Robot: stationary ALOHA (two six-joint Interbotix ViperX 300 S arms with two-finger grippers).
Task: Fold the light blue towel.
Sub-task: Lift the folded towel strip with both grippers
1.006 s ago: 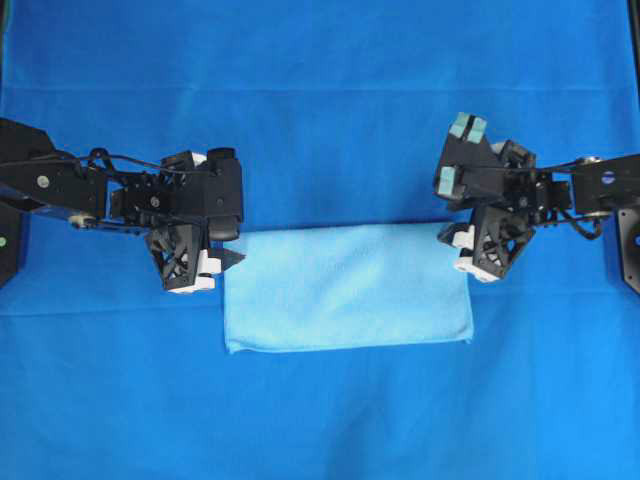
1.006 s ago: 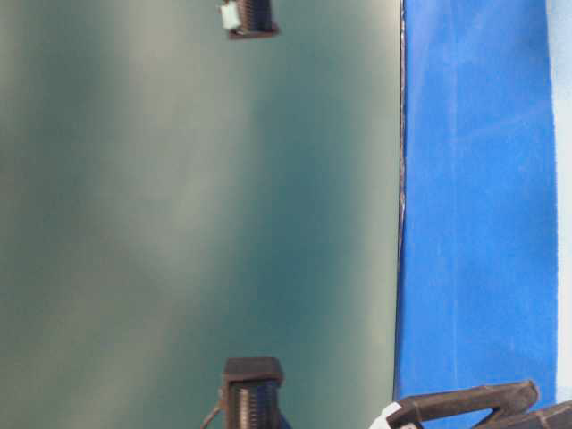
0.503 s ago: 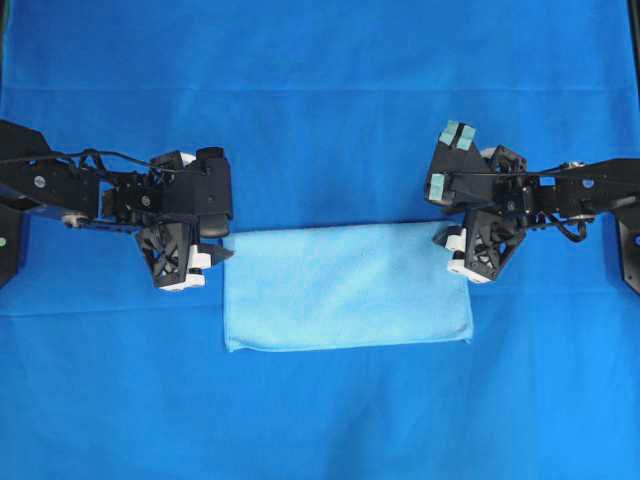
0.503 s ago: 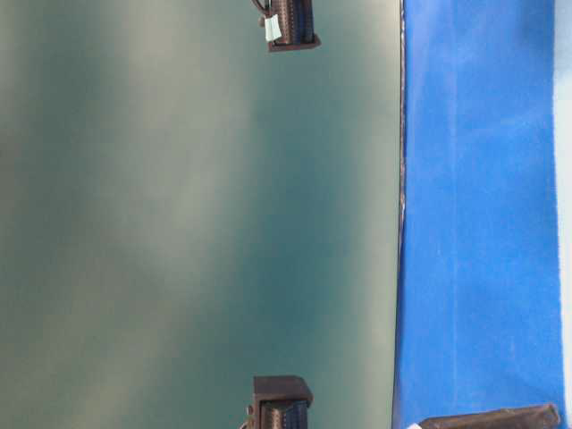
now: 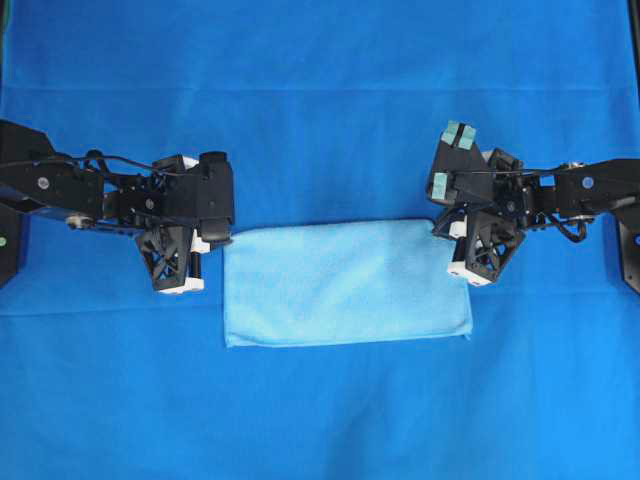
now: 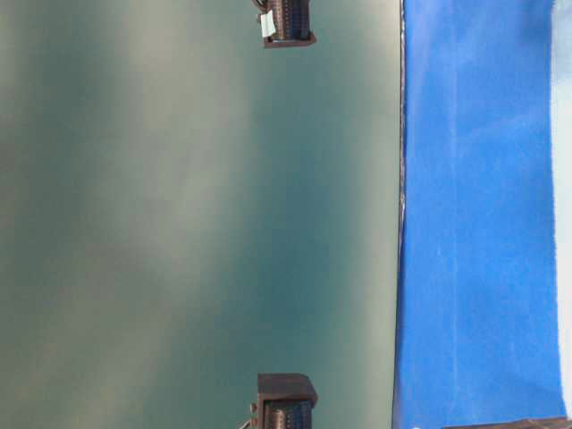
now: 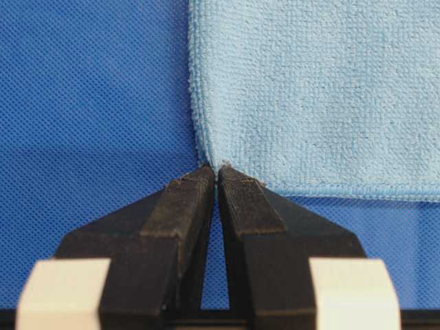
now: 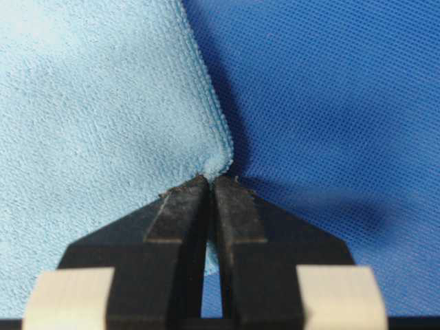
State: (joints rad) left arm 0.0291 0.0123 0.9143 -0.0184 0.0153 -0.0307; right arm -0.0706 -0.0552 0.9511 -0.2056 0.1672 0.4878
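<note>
Black arms, lattice-framed left claw (image 5: 212, 243) and right claw (image 5: 446, 226); cream finger mounts; teal tape patches; thin black cables.

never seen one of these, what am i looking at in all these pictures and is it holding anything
These are two robot arms facing each other across a table covered by a dark blue sheet. Each ends in a pincer with two jaws.

The overhead picture looks straight down: the left gripper and right gripper sit at the two far corners of a light blue towel, which lies flat as a rectangle.

Two pictures come from cameras on the wrists, looking along the jaws. In each, the black jaws are shut, pinching a towel corner: left gripper, right gripper.

The last picture is from table level and appears turned sideways; it shows mostly a green wall and the sheet's edge.

So yes: both hold the towel, not yet lifted.
</note>
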